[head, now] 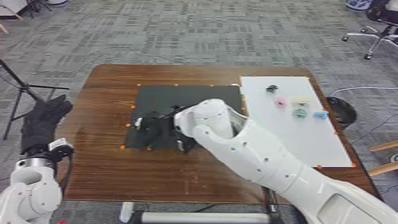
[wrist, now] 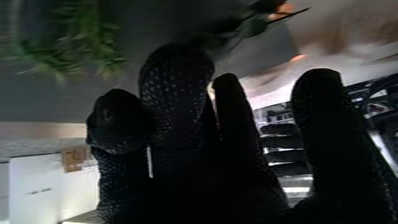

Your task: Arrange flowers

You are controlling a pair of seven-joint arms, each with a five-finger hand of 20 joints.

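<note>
Pointing right hand, fingers mostly straight

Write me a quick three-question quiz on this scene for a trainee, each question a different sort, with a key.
1. Fill in: in the right wrist view, the bushy sprig near the right robot hand is ____ in colour.

2. True or false: the left robot hand rests in the middle of the black mat.

3. Several small pieces lie on the white sheet. What colour is the one farthest from the robot?
a) light blue
b) pink
c) dark

Key: 1. green; 2. false; 3. c
</note>
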